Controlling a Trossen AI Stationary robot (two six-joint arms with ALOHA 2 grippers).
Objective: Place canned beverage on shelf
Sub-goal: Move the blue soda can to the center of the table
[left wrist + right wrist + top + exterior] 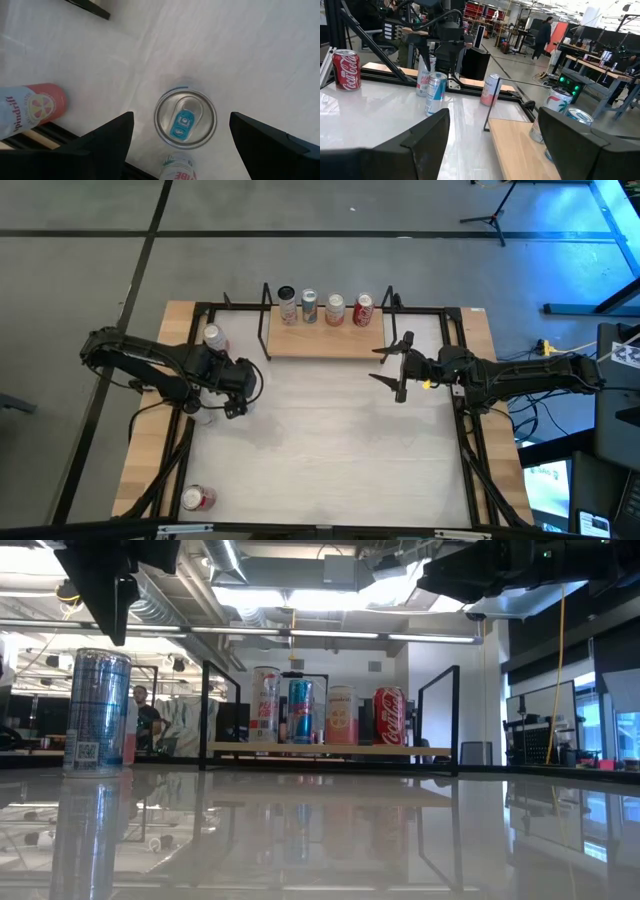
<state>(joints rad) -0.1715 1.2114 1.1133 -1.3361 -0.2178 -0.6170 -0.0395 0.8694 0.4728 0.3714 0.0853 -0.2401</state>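
A silver and blue can stands upright on the white table, also seen in the low view and the right wrist view. My left gripper hangs open just above it, pointing down, one finger to each side of the can's top, touching nothing. The shelf lies at the far middle with several cans upright along its far edge. My right gripper waits open and level by the shelf's right end, with nothing between its fingers.
A pink Spindrift can stands at the far left. A white and green can is close beside the silver one. A red cola can sits near the left front corner. Black frame rods edge the table.
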